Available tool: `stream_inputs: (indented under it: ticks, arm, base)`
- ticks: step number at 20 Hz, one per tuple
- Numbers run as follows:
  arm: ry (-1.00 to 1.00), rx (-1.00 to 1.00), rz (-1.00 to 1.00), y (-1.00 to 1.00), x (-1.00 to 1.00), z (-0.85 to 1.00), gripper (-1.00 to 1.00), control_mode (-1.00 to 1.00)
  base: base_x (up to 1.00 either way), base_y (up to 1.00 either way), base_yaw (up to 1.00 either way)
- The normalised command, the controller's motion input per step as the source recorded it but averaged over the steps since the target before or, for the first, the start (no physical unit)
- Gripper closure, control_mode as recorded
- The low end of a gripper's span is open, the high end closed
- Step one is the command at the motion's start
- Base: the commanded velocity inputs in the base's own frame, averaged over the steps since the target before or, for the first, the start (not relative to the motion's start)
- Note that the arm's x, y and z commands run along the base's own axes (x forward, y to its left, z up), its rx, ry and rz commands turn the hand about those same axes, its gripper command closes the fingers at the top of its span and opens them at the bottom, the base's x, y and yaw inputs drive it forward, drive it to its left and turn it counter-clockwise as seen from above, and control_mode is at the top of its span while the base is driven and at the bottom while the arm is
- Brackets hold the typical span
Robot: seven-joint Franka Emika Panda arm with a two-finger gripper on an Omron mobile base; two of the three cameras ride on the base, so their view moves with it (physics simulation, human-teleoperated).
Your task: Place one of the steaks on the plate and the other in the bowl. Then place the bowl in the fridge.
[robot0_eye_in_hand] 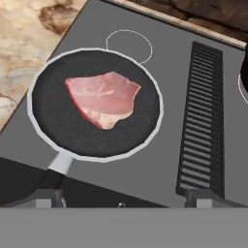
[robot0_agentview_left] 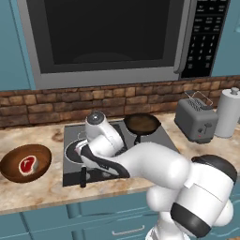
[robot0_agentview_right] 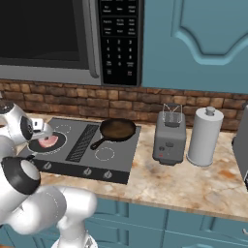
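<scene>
A pale pink steak (robot0_eye_in_hand: 102, 99) lies in a black frying pan (robot0_eye_in_hand: 58, 121) on the stove's left burner; from the right base camera that steak (robot0_agentview_right: 48, 141) shows just past my wrist. My gripper (robot0_eye_in_hand: 122, 199) hovers above the pan's near rim, open, with nothing between its fingertips (robot0_eye_in_hand: 48, 197). The smaller deep red steak (robot0_agentview_left: 27, 164) with a white fat rim rests inside the brown wooden bowl (robot0_agentview_left: 40, 152), which stands on the counter left of the stove. The plate and the fridge are out of view.
A second black frying pan (robot0_agentview_left: 142, 123) sits on the stove's back right burner. A grey toaster (robot0_agentview_left: 196, 119) and a paper towel roll (robot0_agentview_left: 229, 112) stand on the counter to the right. A microwave (robot0_agentview_left: 108, 37) hangs above the stove.
</scene>
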Motion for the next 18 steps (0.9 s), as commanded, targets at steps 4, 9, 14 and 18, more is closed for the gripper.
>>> stream_inputs:
  ticks: [4,9,14,18]
  arm:
    - [0.02,0.0,0.0,0.2,0.15,-0.19,-1.0,-1.0]
    - [0.04,0.0,0.0,0.2,0.1,-0.14,-1.0,-1.0]
    - [0.05,0.0,0.0,0.13,0.06,-0.05,-1.0,-1.0]
    - [0.04,0.0,0.0,0.08,0.02,-0.04,-1.0,-1.0]
  base:
    - [0.0,0.0,0.0]
    - [0.0,0.0,0.0]
    - [0.0,0.0,0.0]
    - [0.0,0.0,0.0]
